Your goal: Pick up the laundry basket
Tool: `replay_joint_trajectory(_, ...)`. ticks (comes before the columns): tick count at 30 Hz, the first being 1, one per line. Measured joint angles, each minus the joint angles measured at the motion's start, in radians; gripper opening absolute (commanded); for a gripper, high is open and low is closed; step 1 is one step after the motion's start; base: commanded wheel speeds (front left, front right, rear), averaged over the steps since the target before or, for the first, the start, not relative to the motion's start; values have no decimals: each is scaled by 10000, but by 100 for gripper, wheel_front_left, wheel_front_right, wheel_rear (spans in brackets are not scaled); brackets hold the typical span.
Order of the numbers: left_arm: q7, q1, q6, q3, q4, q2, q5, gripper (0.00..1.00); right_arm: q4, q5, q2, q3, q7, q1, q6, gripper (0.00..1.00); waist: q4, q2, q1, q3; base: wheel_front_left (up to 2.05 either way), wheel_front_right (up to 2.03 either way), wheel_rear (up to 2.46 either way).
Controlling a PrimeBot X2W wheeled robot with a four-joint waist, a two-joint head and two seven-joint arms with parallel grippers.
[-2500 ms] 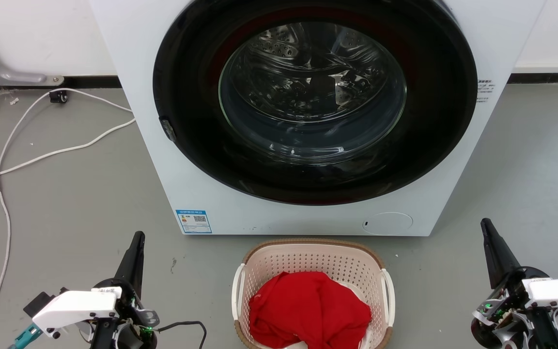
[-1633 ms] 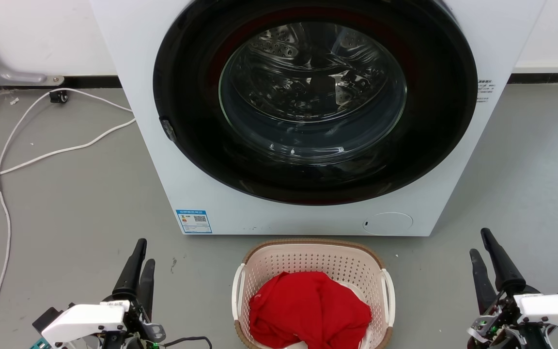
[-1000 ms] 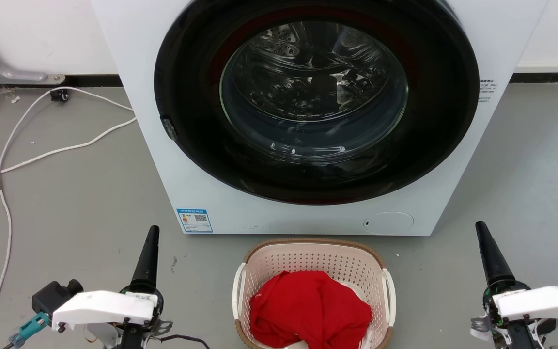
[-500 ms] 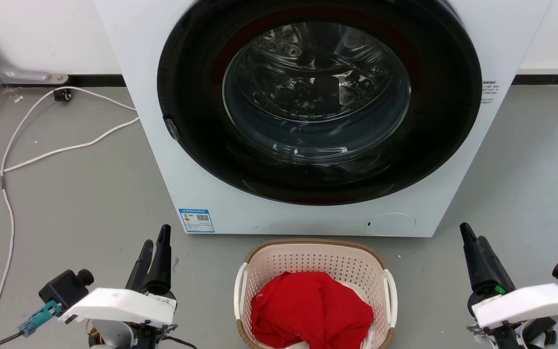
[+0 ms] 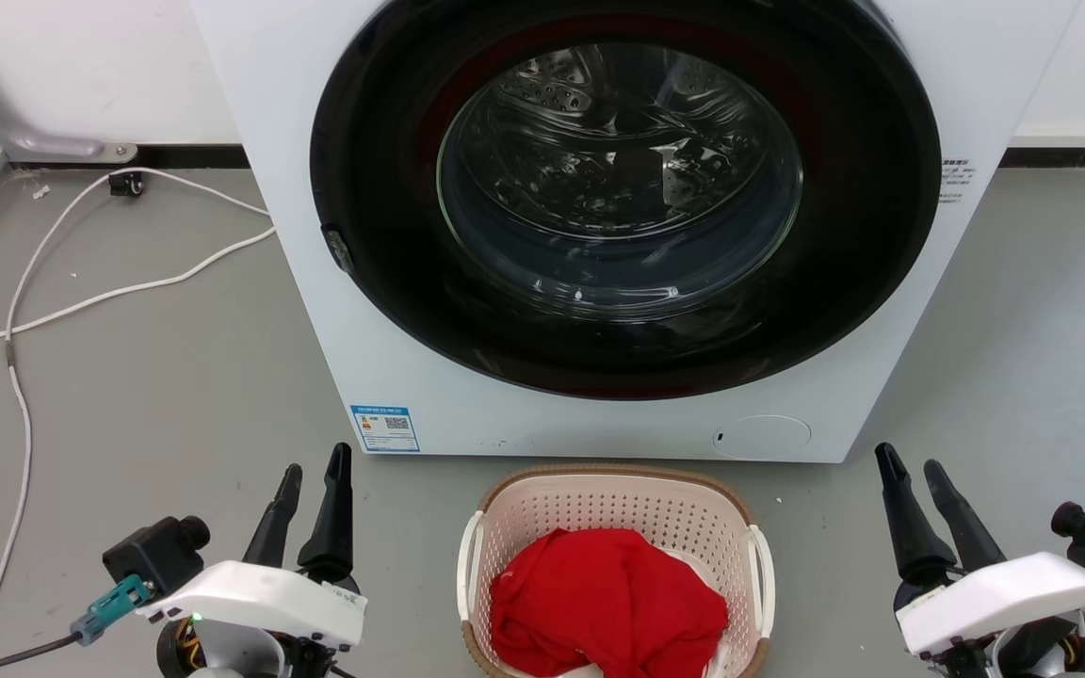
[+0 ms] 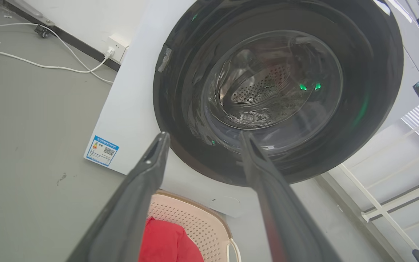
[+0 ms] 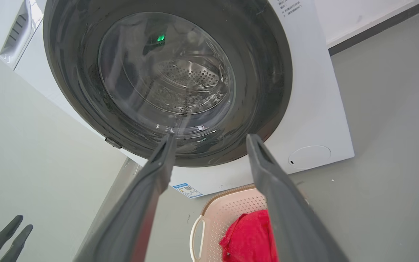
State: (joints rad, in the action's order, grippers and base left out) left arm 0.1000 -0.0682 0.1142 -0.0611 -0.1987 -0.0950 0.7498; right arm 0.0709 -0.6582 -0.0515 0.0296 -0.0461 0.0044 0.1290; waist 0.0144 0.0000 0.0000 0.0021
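Both grippers have edged inward, the left gripper [image 5: 315, 463] and right gripper [image 5: 907, 461] now spread-fingered for the grab as I steer them toward the laundry basket [image 5: 608, 507], sitting untouched on the floor [image 5: 128, 395] between them before the washing machine [image 5: 316, 311].

This is a laundry corner in a plain, bare room, more like a utility or test room than a furnished home. A white front-loading washer [image 5: 335, 311] with a big dark round door stands on a smooth grey floor [image 5: 147, 395], against a white wall [image 5: 128, 66] with a black skirting [image 5: 194, 156]. A basket [image 5: 599, 494] with a red cloth [image 5: 608, 603] in it sits on the floor just before the washer. White cables [image 5: 175, 280] lie loose on the floor, and one goes to a socket [image 6: 116, 43] on the wall. Beside the washer is a white rack [image 6: 376, 211].
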Motion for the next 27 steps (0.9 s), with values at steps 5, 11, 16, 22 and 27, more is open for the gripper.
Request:
replay_joint_trajectory(5, 128, -1, -33, -109, -31, -31, -591, 100, -94, 600, 0, -52, -31, 109, 0, 100, 12, 0, -1, -15, 0, 0, 0)
replay_joint_trajectory(11, 284, -3, -100, -251, -59, -98, -1308, 100, -205, 1292, 0, -102, -27, 228, 0, 100, 23, 0, 0, -35, 0, 0, 0)
replay_joint_trajectory(16, 443, -3, -176, -349, -79, -150, -1856, 100, -301, 1820, 0, -109, -12, 324, 2, 100, 31, 0, 0, -45, 0, 0, 0)
replay_joint_trajectory(22, 579, -3, -222, -502, -115, -207, -2491, 100, -399, 2535, 0, -105, 13, 376, 2, 100, 36, 0, 0, -48, 0, 0, 0)
replay_joint_trajectory(27, 711, -9, -278, -631, -123, -276, -3028, 100, -472, 3049, 0, -48, 23, 431, 2, 100, 39, 0, 0, -43, 0, 0, 0)
